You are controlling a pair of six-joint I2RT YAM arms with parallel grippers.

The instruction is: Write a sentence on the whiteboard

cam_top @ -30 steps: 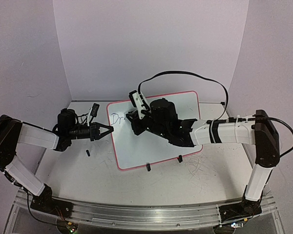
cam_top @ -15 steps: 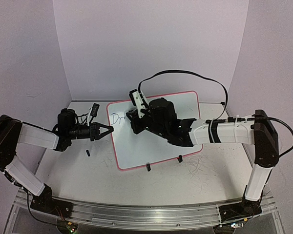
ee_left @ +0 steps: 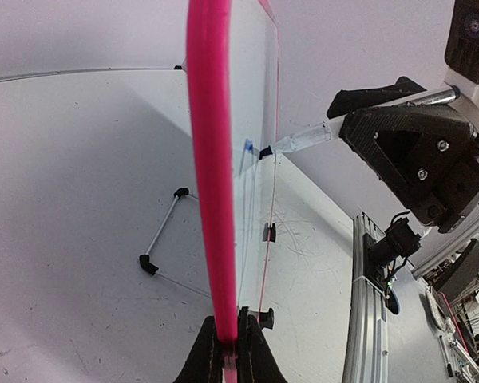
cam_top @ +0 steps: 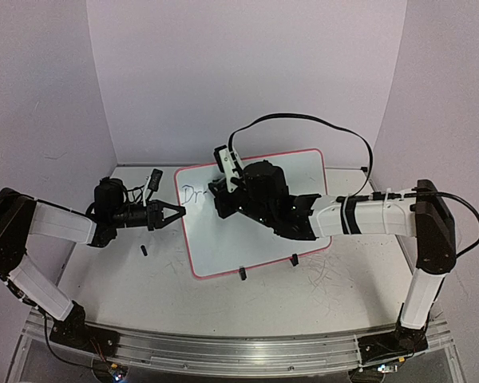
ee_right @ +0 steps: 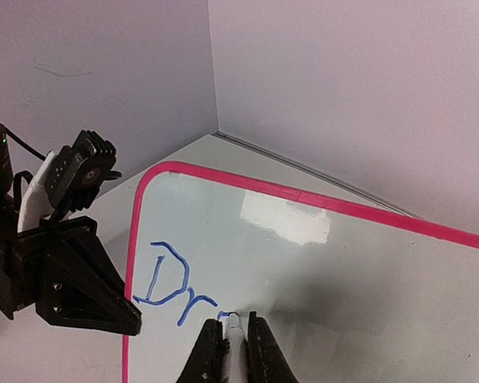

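**A:** Where does the whiteboard (cam_top: 223, 247) sit against the left jaws?

**B:** Its pink-red rim (ee_left: 211, 159) runs straight out from between them. The left jaws are pressed shut on that rim at the board's left edge, with one finger on each face. The board is propped on the bench (cam_top: 144, 295) on two black clip feet (cam_top: 242, 274) along its near edge.

**A:** And the right jaws?

**B:** They are closed on a marker (ee_right: 233, 333), which pokes out just ahead of the fingertips. Its tip touches the board's white face right after the blue letters "Dr" (ee_right: 172, 279).

**A:** How do the two pairs of jaws lie to each other?

**B:** They are near each other but apart. The right jaws hang over the writing face, and the lettering lies between them and the left jaws at the rim. In the left wrist view, the marker's clear barrel (ee_left: 303, 140) comes in from the right and meets the board well ahead of the left jaws.

**A:** Is anything else close by?

**B:** A small black piece (cam_top: 144, 250) lies on the bench just on the near side of the left jaws. It touches neither them nor the board.
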